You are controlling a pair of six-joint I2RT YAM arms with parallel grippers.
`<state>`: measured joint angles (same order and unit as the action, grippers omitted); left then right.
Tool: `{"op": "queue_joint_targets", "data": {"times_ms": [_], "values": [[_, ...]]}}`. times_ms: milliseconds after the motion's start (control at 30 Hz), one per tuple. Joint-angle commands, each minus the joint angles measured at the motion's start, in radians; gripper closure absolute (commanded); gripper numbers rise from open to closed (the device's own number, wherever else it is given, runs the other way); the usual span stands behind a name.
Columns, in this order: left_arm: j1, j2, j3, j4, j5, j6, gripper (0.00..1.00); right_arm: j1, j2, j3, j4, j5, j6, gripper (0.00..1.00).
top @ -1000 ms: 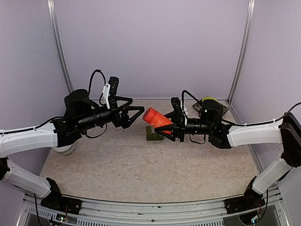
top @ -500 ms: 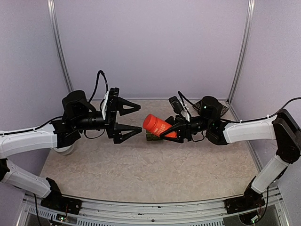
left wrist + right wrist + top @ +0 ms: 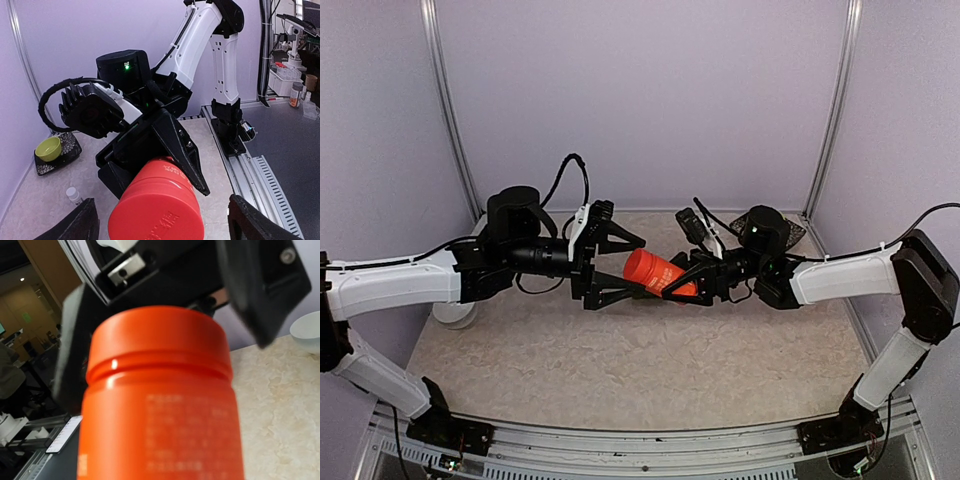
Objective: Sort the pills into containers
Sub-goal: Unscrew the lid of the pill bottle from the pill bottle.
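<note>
Obs: the round orange plastic bottle with its screw cap on (image 3: 655, 273) hangs above the middle of the beige marbled tabletop (image 3: 620, 380), nearer the far edge than the near one. The right gripper (image 3: 682, 281) is clamped across its body.

Key relation: the bottle's long axis lies close to level, running left-right. Its cap end points at the left arm and its base sits back toward the right wrist. The left gripper (image 3: 634, 268) faces it head-on along that axis, jaws spread wide, one finger on each side of the cap. The left wrist view shows daylight between both fingers and the cap, so nothing is gripped there yet.

Containers: the dark green strip of containers sits on the tabletop beneath the bottle.

Judgement: you are at cap removal. The left jaws need only close, then turn about the bottle's axis.

Room: the near half of the tabletop is open. A white bowl (image 3: 455, 317) sits at the left edge under the left arm. A yellow-green bowl (image 3: 48, 148) on a dark tray is in the far right corner, with a small clear vial (image 3: 73, 194) near it.

Risk: with the bottle lying level, pills may spill once the cap is off
</note>
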<state>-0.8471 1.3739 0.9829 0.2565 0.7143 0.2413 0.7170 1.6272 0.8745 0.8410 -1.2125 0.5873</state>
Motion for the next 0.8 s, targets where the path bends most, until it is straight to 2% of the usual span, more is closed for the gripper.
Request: {"op": "queue_joint_targets", "data": {"times_ms": [0, 233, 333, 433, 567, 767], "values": [[-0.003, -0.006, 0.021, -0.022, 0.001, 0.032, 0.2, -0.005, 0.008, 0.033, 0.036, -0.019, 0.009, 1.0], [-0.003, -0.012, 0.003, -0.01, -0.01, 0.022, 0.47, -0.006, 0.013, 0.037, 0.043, -0.025, 0.012, 1.0], [0.001, -0.019, -0.009, 0.021, -0.024, -0.006, 0.54, -0.009, 0.01, 0.036, 0.038, -0.018, -0.002, 1.0], [0.005, -0.026, -0.019, 0.068, -0.065, -0.078, 0.55, -0.013, -0.003, 0.039, -0.043, 0.031, -0.085, 1.0], [-0.003, -0.009, 0.031, 0.04, -0.241, -0.256, 0.54, -0.011, -0.052, 0.041, -0.228, 0.224, -0.34, 1.0], [-0.035, 0.037, 0.101, -0.053, -0.379, -0.484, 0.52, -0.004, -0.089, -0.017, -0.208, 0.486, -0.521, 1.0]]}}
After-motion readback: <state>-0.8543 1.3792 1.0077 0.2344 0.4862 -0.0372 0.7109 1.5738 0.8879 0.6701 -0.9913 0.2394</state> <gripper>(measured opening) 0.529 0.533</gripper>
